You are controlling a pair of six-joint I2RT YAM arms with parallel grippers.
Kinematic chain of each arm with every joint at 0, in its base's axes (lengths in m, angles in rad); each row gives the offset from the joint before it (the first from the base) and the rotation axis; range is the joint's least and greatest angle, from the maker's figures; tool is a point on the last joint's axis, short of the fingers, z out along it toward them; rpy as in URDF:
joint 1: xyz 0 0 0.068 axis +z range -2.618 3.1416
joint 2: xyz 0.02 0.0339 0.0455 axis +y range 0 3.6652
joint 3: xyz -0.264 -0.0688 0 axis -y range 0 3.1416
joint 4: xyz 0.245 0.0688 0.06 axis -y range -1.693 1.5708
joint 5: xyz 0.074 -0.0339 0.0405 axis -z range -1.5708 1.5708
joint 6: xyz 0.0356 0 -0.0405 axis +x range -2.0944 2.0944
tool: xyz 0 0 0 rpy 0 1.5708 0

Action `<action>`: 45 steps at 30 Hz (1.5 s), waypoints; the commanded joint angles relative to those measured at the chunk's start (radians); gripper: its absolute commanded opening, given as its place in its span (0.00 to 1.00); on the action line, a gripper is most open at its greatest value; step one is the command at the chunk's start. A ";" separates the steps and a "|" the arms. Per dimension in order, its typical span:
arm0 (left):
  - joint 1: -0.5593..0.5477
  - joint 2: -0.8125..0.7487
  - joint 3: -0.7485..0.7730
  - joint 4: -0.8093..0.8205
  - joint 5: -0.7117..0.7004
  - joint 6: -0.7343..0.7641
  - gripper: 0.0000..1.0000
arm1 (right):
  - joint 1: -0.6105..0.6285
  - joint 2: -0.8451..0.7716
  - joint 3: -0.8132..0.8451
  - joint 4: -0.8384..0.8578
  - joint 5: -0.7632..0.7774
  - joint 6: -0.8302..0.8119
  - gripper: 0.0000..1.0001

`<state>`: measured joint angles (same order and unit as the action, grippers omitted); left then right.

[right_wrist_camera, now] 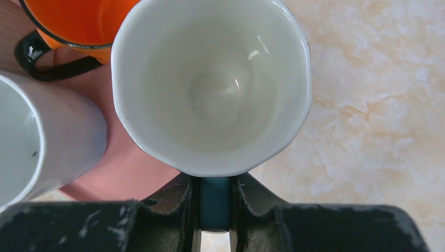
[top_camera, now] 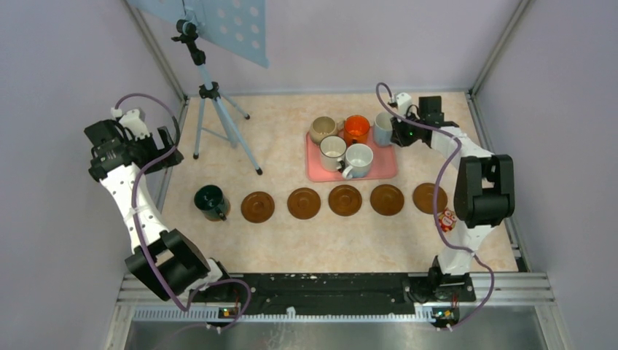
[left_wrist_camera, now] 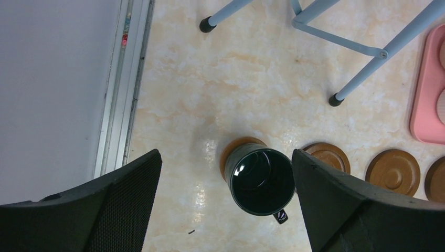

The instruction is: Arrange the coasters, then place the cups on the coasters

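A row of brown coasters [top_camera: 303, 203] crosses the table's middle. The dark green cup [top_camera: 210, 201] stands on the leftmost coaster [left_wrist_camera: 236, 149]. My left gripper [left_wrist_camera: 225, 205] hangs open high above that cup, nothing between its fingers. On the pink tray [top_camera: 386, 168] stand the beige cup [top_camera: 323, 129], the orange cup [top_camera: 356, 128] and two whitish cups [top_camera: 345, 154]. At the tray's right edge my right gripper [right_wrist_camera: 215, 202] is shut on the blue handle of the pale-blue cup [right_wrist_camera: 212, 84], whose white inside faces the wrist camera.
A light-blue tripod [top_camera: 215, 117] with a perforated panel stands at the back left. A small red owl figurine [top_camera: 446, 219] sits beside the right arm near the rightmost coaster [top_camera: 428, 197]. Metal rails border the table's edges.
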<state>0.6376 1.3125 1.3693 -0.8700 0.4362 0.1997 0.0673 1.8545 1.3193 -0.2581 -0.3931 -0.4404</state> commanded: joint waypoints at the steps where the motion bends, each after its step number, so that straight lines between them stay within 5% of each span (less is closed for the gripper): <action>1: -0.003 0.003 -0.014 0.059 0.045 -0.045 0.99 | -0.002 -0.159 0.038 0.168 0.006 0.093 0.00; 12: -0.003 -0.027 -0.042 0.087 0.056 -0.079 0.99 | 0.099 -0.322 0.114 0.071 0.048 0.230 0.00; 23: -0.003 -0.068 -0.059 0.091 0.076 -0.106 0.99 | 0.441 -0.432 0.150 0.021 0.253 0.302 0.00; 34: -0.003 -0.101 -0.087 0.091 0.083 -0.110 0.99 | 0.772 -0.328 0.106 0.132 0.385 0.411 0.00; 45: -0.003 -0.111 -0.103 0.117 0.123 -0.137 0.99 | 0.963 -0.175 0.153 0.188 0.540 0.479 0.00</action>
<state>0.6376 1.2346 1.2816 -0.7998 0.5163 0.0727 0.9951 1.6749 1.3899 -0.2222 0.0708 -0.0154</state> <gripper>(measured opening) 0.987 0.181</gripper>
